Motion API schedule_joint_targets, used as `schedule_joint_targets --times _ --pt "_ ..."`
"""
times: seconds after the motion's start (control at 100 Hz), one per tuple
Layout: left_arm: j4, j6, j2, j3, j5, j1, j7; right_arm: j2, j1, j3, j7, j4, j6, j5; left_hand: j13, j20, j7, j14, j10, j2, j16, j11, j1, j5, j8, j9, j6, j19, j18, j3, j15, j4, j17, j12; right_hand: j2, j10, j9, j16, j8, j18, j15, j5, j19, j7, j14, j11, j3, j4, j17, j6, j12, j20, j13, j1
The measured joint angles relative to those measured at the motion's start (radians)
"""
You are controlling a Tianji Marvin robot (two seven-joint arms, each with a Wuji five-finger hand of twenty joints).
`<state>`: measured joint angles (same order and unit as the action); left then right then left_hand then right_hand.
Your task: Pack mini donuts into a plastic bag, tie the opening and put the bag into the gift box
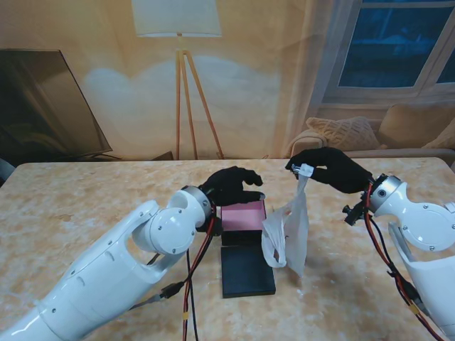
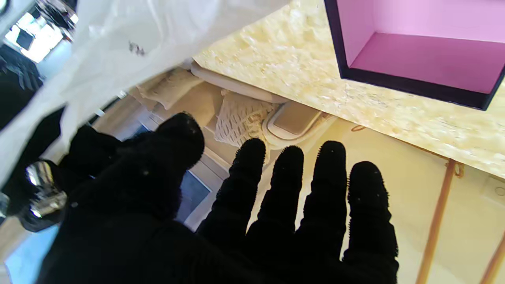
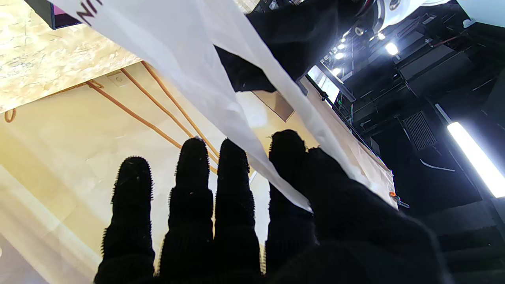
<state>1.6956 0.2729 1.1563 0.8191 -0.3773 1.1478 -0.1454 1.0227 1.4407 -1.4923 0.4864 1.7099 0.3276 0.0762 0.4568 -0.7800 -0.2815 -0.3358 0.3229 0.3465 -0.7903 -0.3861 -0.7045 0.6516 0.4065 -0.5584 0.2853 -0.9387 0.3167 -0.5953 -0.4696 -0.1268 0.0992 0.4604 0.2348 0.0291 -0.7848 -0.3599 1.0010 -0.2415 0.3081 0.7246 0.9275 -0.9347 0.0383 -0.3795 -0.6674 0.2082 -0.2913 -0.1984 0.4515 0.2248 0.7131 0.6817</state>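
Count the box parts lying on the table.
2: the pink-lined gift box sits open by the left hand; its dark lid lies flat nearer to me, touching it. The hanging bag may hide more.

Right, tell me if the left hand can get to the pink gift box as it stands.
Probably yes: the left hand hovers open above the gift box, nothing between them; the plastic bag hangs off to the right.

Empty-looking left hand [image 2: 221,221] above gift box, left of plastic bag [image 2: 118,51].
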Motion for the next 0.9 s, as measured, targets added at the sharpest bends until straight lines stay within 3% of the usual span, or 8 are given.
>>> schedule_joint_targets --times 0.08,0.13,0.22,0.25,0.35,0.46,0.68,0.9 --pt "0.002 -0.076 -0.019 0.028 -0.013 0.028 -0.063 0.000 0.001 -0.001 0.000 0.000 0.000 0.000 -0.021 0.000 0.068 -0.002 0.010 0.006 0.025 0.042 0.017 -0.021 -0.021 0.023 0.018 0.025 0.006 0.012 0.027 0.001 -0.010 -0.013 0.000 -0.001 0.000 0.000 0.000 0.000 0.000 0.000 0.000 0.000 -0.001 0.000 0.000 0.000 -0.002 0.000 0.011 0.000 0.000 0.000" --pt "0.007 -0.106 -0.032 0.043 -0.013 0.046 -0.099 0.000 0.001 -0.001 0.000 0.000 0.000 0.001 -0.022 0.000 0.090 -0.002 0.013 0.011 0.035 0.052 0.017 -0.039 -0.025 0.036 -0.002 0.033 0.008 -0.001 0.034 0.001 -0.013 -0.022 0.000 -0.002 0.000 0.000 0.000 0.000 0.000 0.000 0.000 0.000 -0.001 0.000 0.000 0.000 -0.002 0.000 0.014 0.000 0.000 0.000" --pt "0.013 -0.198 -0.058 0.060 -0.040 0.081 -0.134 0.000 0.001 -0.001 0.000 -0.001 0.000 0.004 -0.022 0.000 0.098 0.001 0.011 0.072 0.029 0.041 0.014 -0.060 -0.013 0.047 -0.153 0.037 0.008 -0.067 0.037 0.001 -0.010 -0.006 0.000 -0.002 0.000 0.000 0.000 0.000 0.000 0.000 0.000 0.000 -0.001 0.000 0.000 0.000 -0.002 0.000 0.025 0.000 0.000 0.000" --pt "0.013 -0.248 -0.066 0.066 -0.063 0.093 -0.138 0.000 0.001 -0.001 0.000 -0.001 0.000 0.004 -0.019 0.000 0.082 0.014 -0.006 0.096 -0.040 0.017 0.014 -0.077 -0.006 0.047 -0.229 0.033 0.007 -0.097 -0.020 0.001 0.002 0.047 0.000 -0.002 0.000 0.000 0.000 0.000 0.000 0.000 0.000 0.000 -0.001 0.000 0.000 0.000 -0.002 0.000 0.025 0.000 0.000 0.000" --pt "0.013 -0.361 -0.083 0.093 -0.118 0.129 -0.156 0.000 0.001 0.000 0.000 -0.003 0.000 0.005 0.028 -0.043 0.034 0.054 -0.040 0.144 -0.265 -0.095 0.005 -0.100 -0.007 0.047 -0.302 -0.040 -0.006 -0.163 -0.201 0.001 0.044 0.214 0.000 -0.002 0.000 0.000 0.000 0.000 0.000 0.000 0.000 0.000 -0.001 0.000 0.000 0.000 -0.002 0.000 0.025 0.000 0.000 0.000" --pt "0.021 -0.377 -0.092 0.111 -0.108 0.160 -0.154 0.000 0.000 0.001 -0.001 -0.005 0.000 0.010 0.043 -0.060 0.010 0.078 -0.053 0.191 -0.369 -0.148 0.004 -0.137 -0.014 0.048 -0.284 -0.070 -0.016 -0.222 -0.279 0.001 0.061 0.305 0.000 -0.002 0.000 0.000 0.000 0.000 0.000 0.000 0.000 0.000 -0.001 0.001 0.000 0.000 -0.002 0.000 0.025 0.000 0.000 0.000" --pt "0.033 -0.392 -0.099 0.126 -0.104 0.198 -0.154 0.000 0.000 0.002 -0.003 -0.009 0.000 0.011 0.043 -0.061 0.009 0.087 -0.054 0.231 -0.382 -0.167 0.018 -0.135 -0.014 0.071 -0.148 -0.084 -0.017 -0.274 -0.292 0.001 0.068 0.325 0.000 -0.002 0.000 0.000 0.000 0.000 0.000 0.000 0.000 0.000 -0.001 0.001 0.000 0.000 -0.002 0.000 0.028 0.000 0.000 0.000" --pt "0.026 -0.385 -0.099 0.142 -0.067 0.229 -0.148 0.000 -0.001 0.002 -0.001 -0.014 0.001 0.011 0.080 -0.065 0.009 0.091 -0.055 0.233 -0.423 -0.219 0.021 -0.132 -0.007 0.070 -0.144 -0.101 -0.017 -0.274 -0.348 0.001 0.082 0.367 0.000 -0.002 0.000 0.000 0.000 0.000 0.000 0.000 0.000 0.000 -0.001 0.001 0.000 0.000 -0.002 0.000 0.038 0.000 0.000 0.000"
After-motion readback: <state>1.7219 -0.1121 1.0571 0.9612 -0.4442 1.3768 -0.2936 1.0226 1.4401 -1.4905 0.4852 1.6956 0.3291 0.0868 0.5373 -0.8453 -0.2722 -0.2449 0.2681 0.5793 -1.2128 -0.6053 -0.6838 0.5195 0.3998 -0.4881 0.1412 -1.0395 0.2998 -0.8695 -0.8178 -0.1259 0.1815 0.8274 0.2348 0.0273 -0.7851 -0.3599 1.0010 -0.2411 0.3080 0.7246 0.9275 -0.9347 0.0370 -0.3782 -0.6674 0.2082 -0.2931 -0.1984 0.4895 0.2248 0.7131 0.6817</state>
